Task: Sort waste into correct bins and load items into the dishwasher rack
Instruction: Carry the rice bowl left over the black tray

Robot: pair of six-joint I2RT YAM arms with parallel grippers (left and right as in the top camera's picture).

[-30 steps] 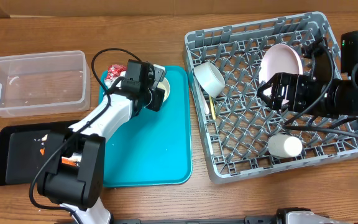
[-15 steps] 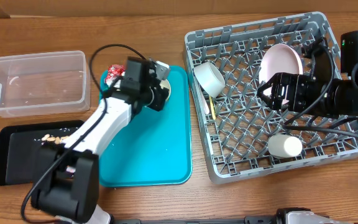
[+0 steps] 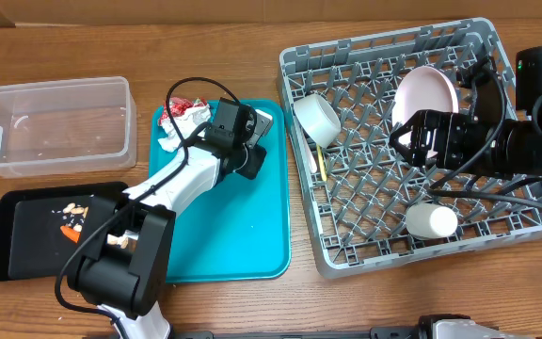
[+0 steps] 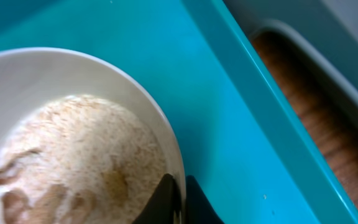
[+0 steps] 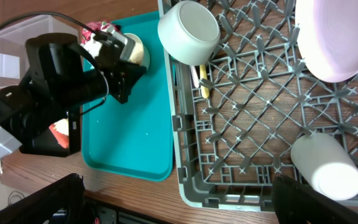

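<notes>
Left wrist view: the left gripper [image 4: 178, 189] pinches the rim of the bowl [image 4: 23, 81] of scraps [image 4: 86, 149] on the teal tray [image 4: 229, 106], while the right gripper [image 3: 405, 143] hangs over the rack [image 3: 384, 215], jaws spread wide.

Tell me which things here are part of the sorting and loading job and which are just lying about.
Job: scrap-filled bowl held in the jaws of the left gripper, crumpled napkin, carrot, clear tub, black tray, dishwasher rack, racked bowl, pink plate, cup, cutlery.
Lying about: teal serving tray, wooden table.
</notes>
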